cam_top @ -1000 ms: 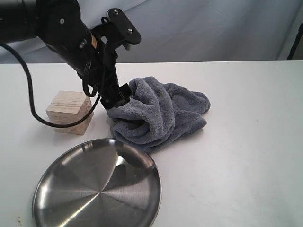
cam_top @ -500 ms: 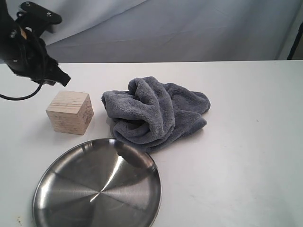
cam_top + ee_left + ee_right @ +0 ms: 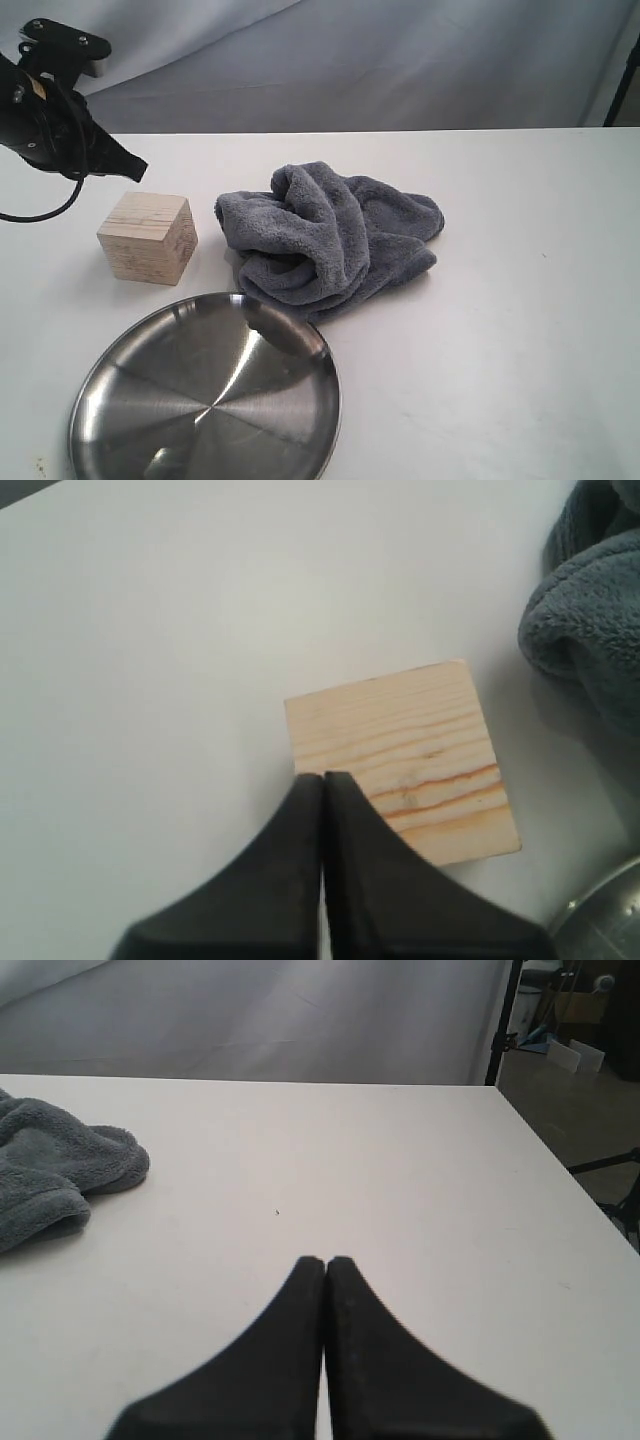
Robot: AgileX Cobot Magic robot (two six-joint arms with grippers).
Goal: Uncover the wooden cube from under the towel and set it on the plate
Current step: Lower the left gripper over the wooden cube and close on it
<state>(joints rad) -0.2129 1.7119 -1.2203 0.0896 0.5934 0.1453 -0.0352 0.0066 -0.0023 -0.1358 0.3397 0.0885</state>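
Observation:
The wooden cube [image 3: 148, 238] stands uncovered on the white table, left of the crumpled dark grey towel [image 3: 330, 236]. The steel plate [image 3: 205, 395] lies in front of both, its rim touching the towel's near edge. My left gripper [image 3: 136, 170] hangs shut and empty above and behind the cube; in the left wrist view its tips [image 3: 323, 778] sit over the edge of the cube [image 3: 400, 750], with the towel [image 3: 590, 620] and the plate's rim [image 3: 605, 915] at the side. My right gripper [image 3: 324, 1261] is shut and empty over bare table, away from the towel [image 3: 55, 1165]; the exterior view does not show it.
A grey cloth backdrop [image 3: 400, 60] hangs behind the table. A black cable [image 3: 30, 215] loops down from the left arm above the table. The table's far edge and a dark stand [image 3: 505, 1020] appear in the right wrist view.
The left arm moved away from the towel and swung left, ending above the cube. The towel lies where it was dropped, the cube has not moved.

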